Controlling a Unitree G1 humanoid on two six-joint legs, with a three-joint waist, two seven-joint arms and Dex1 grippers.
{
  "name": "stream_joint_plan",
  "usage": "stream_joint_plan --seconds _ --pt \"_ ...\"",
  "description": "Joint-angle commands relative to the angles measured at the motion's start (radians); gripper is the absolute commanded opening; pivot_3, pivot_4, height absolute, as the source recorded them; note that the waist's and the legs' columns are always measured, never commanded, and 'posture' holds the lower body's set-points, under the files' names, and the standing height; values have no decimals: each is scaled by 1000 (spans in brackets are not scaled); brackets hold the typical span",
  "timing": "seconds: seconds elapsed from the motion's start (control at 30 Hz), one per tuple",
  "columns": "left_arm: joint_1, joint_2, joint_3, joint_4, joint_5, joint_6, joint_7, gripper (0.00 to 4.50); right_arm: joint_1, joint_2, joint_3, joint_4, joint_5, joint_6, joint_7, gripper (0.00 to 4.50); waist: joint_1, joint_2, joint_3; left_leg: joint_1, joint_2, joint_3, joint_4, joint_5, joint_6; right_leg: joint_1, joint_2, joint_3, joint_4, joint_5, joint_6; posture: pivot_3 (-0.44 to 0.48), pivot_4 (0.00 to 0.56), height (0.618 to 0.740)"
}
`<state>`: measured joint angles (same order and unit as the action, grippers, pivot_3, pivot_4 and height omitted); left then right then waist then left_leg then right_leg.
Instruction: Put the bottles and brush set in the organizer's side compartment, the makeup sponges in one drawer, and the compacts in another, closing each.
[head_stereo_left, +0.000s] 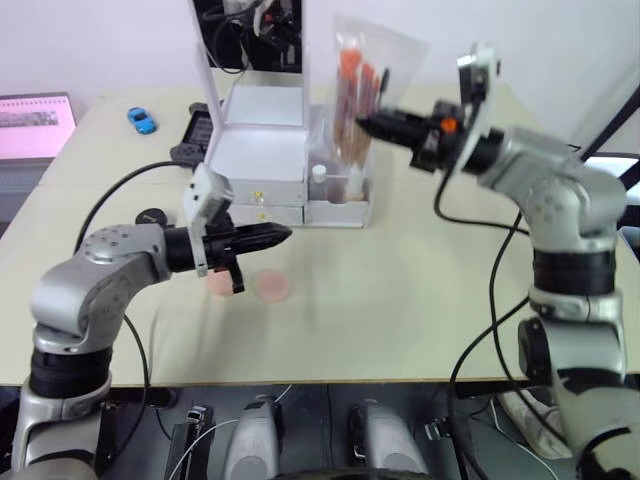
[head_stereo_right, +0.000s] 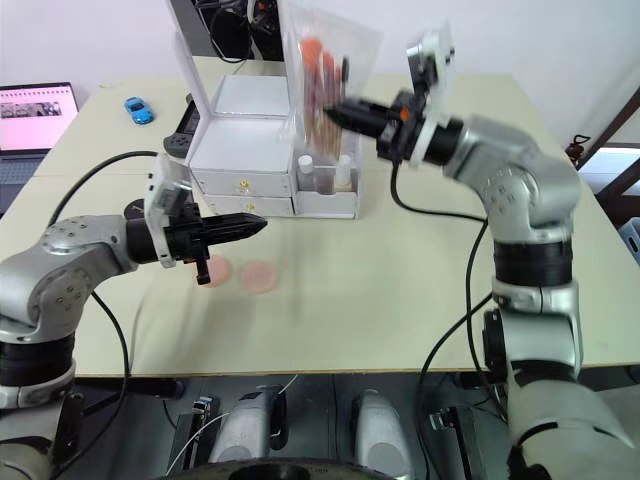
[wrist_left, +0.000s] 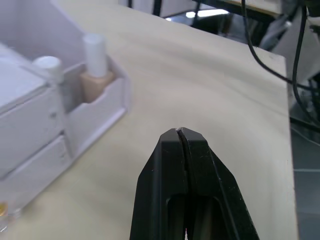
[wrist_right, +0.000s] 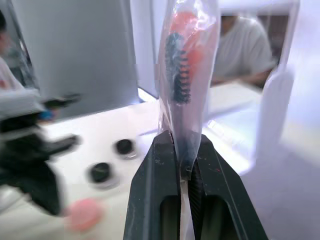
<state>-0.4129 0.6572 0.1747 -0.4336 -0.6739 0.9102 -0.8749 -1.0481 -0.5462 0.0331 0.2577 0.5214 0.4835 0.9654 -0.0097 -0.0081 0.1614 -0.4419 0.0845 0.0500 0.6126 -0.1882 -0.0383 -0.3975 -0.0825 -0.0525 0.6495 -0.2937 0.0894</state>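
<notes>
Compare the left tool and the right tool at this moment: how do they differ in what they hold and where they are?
The right tool is shut on the brush set, a clear bag of brushes; the left tool is shut on nothing. The right tool is raised by the organizer, beside its side compartment; the left tool is low over the table, near the makeup sponges. Both have two black fingers and point inward.

Bright even light, soft shadows, blurred backgrounds

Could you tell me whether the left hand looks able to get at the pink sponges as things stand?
Probably yes: the left hand, shut and empty, hovers right above the two sponges, which lie bare on the table.
</notes>
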Motion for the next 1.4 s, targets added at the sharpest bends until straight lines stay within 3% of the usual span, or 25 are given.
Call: stream_joint_plan --seconds 0.03,0.17,0.33,0.6,1.1,1.2,1.4 --pt "41 6 37 -50 -38 2 41 0 -140 47 45 304 -146 -290 116 52 -3 0 0 0 0 1 1 0 0 0 0 0 0 0 0 0 150 740" --pt "92 1 61 -86 -68 0 90 0 -303 112 61 687 -282 -591 120 52 -5 0 1 0 0 1 0 1 -1 -1 0 1 1 0 0 0 150 740" --pt "142 17 87 -117 -83 -6 132 0 -378 143 53 922 -375 -732 120 52 -4 0 1 0 0 2 0 1 -2 0 0 1 1 0 0 0 150 740" --pt "177 36 102 -146 -112 -13 175 0 -355 174 36 1046 -472 -808 54 52 -6 0 1 0 1 2 -1 2 -4 -1 0 1 1 0 0 0 150 740" --pt "181 49 103 -163 -144 -28 198 0 -331 202 -10 1084 -570 -805 -44 52 -6 0 1 0 1 1 -1 3 -6 -1 0 1 1 0 0 0 150 740" --pt "186 50 112 -170 -145 -33 210 0 -329 205 -24 1087 -575 -791 -48 1096 -5 0 1 0 1 2 -1 3 -6 -1 0 1 1 0 0 0 150 740" --pt "184 54 106 -165 -148 -42 226 0 -332 204 -43 1088 -584 -783 -58 4141 -5 1 1 0 1 1 -1 3 -6 0 0 1 1 0 0 0 150 740"
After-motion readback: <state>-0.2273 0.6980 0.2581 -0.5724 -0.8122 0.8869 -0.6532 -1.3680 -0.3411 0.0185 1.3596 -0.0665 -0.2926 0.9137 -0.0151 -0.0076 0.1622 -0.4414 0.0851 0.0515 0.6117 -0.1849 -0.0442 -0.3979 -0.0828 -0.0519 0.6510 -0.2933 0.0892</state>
